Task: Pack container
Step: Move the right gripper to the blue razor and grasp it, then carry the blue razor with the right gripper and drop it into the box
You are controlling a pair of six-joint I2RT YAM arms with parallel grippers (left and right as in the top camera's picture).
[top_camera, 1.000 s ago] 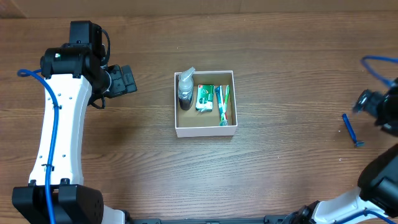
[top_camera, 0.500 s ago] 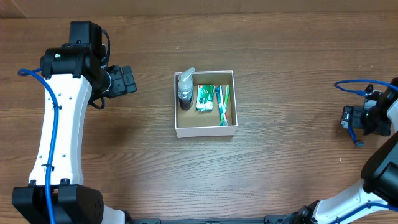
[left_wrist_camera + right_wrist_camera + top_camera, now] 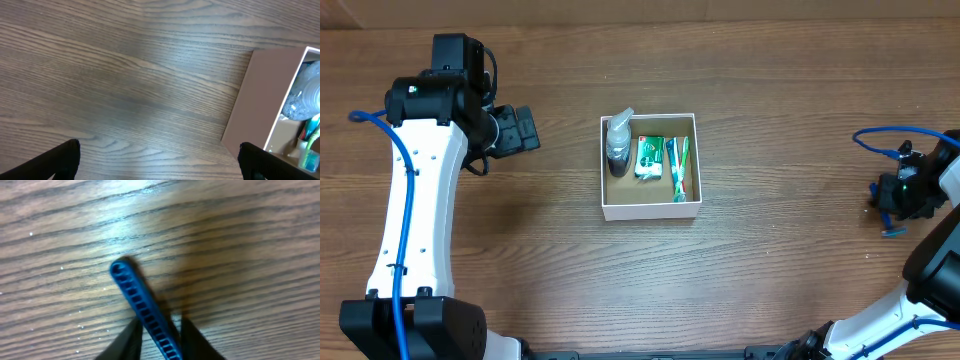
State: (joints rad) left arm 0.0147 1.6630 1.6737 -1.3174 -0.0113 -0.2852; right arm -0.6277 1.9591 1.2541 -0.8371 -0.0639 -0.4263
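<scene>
Our right hand (image 3: 160, 326) straddles a blue ribbed handle (image 3: 141, 302), and the container (image 3: 650, 209) sits at mid-desk.
Its fingers (image 3: 126, 341) flank the handle closely, though we cannot tell whether they grip it. Our left hand (image 3: 160, 162) gapes wide and holds nothing, just left of the container. The desk (image 3: 770, 275) is dark brown wood grain. The white-walled box holds a clear bottle (image 3: 618, 146), a green packet (image 3: 649, 157) with print too small to read, and a green toothbrush (image 3: 680, 170).
</scene>
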